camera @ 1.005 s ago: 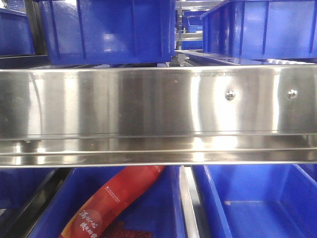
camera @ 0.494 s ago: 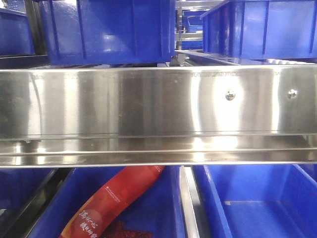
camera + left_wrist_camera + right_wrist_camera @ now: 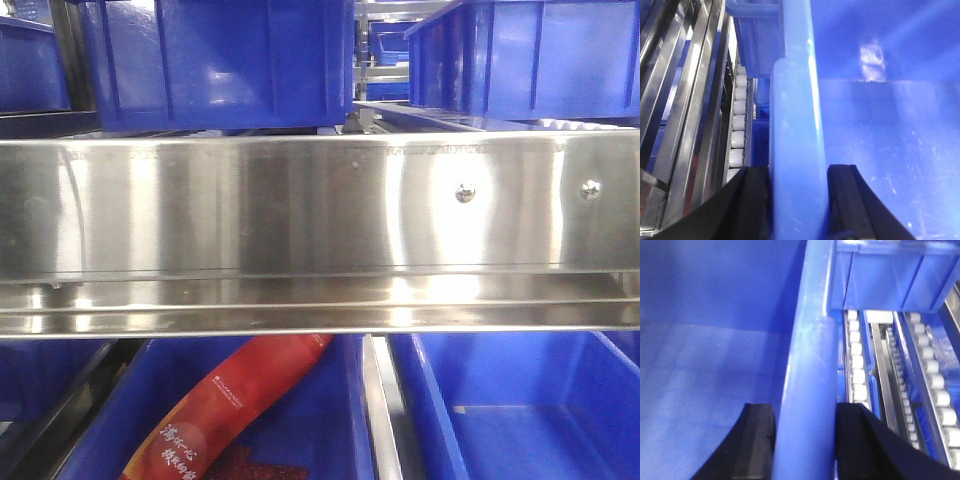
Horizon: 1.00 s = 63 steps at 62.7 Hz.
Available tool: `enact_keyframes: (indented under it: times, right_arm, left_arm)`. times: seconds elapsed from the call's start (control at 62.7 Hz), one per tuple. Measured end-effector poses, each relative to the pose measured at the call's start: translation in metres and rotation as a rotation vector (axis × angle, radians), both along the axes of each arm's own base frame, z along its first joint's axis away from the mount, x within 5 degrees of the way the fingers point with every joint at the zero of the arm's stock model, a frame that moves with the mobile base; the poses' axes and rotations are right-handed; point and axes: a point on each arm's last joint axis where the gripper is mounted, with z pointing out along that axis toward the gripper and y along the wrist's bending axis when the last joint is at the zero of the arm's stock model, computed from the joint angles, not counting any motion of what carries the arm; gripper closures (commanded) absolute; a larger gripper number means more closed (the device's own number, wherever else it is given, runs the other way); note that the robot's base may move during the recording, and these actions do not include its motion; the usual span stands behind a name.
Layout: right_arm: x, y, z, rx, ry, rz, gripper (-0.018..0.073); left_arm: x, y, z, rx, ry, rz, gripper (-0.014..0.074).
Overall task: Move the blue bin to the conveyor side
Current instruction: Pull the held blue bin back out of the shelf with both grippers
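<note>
Nothing moved; blue bin points ahead.

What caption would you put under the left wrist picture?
The left gripper clamps the blue bin by its rim, beside white rollers.

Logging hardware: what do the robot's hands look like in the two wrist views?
The left hand shows only two matte black fingers with flat inner faces, widening toward the base. The right hand matches, black and blocky. No cables, markings or arm links are visible.
</note>
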Motion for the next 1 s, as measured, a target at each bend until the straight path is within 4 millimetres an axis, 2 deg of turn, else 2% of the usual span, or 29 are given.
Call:
enact_keyframes:
  times: [1.005]
  right_arm:
    - [0.0002, 0.0000, 0.0000, 0.000, -0.002, 0.000, 0.0638]
  left_arm:
    - [0.0000, 0.0002, 0.0000, 0.001, 0.000, 0.001, 0.0616]
